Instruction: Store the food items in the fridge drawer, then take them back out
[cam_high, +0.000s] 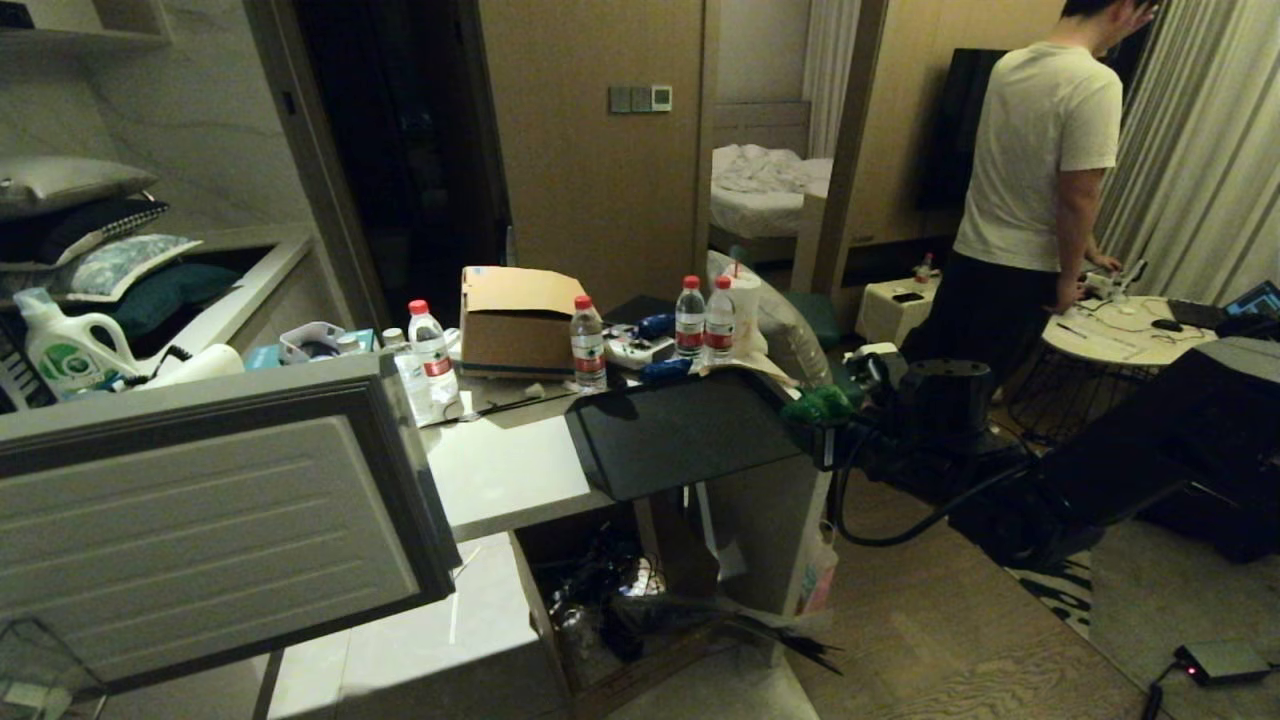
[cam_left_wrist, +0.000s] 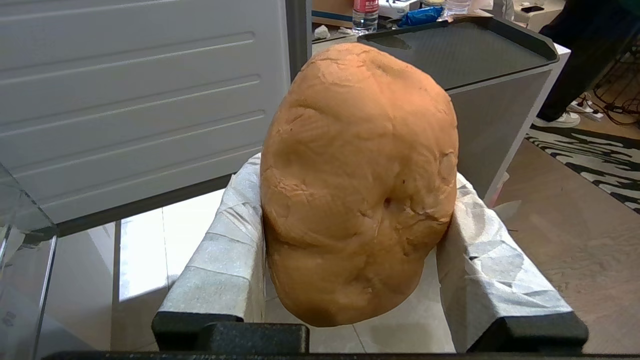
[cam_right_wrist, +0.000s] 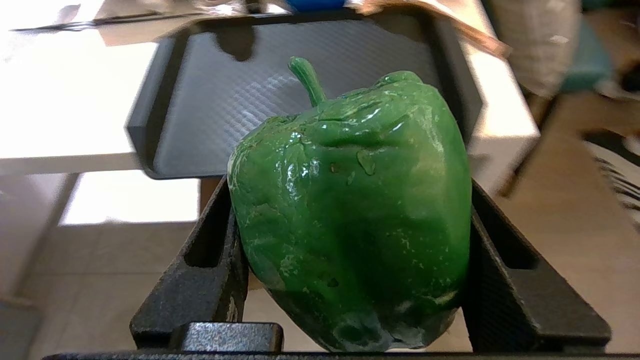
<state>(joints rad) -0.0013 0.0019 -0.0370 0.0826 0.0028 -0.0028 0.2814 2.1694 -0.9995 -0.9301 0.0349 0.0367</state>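
The orange-tan lumpy bread (cam_left_wrist: 357, 185) sits squeezed between the white-wrapped fingers (cam_left_wrist: 225, 250) of my left gripper (cam_left_wrist: 350, 175), which is shut on it low beside the open grey fridge door (cam_left_wrist: 140, 100). My right gripper (cam_right_wrist: 350, 190) is shut on the glossy green pepper (cam_right_wrist: 355, 220), stem pointing away. In the head view this pepper (cam_high: 818, 405) hangs at the right edge of the black tray (cam_high: 680, 430). A clear plastic edge (cam_high: 30, 650) shows at the lower left; I cannot tell whether it is the fridge drawer.
The grey fridge door (cam_high: 200, 520) swings out over the white counter (cam_high: 500, 470). Water bottles (cam_high: 588, 345) and a cardboard box (cam_high: 515, 320) stand behind the tray. A person (cam_high: 1040, 170) stands at a round table (cam_high: 1120, 340), far right. Cables hang under the counter.
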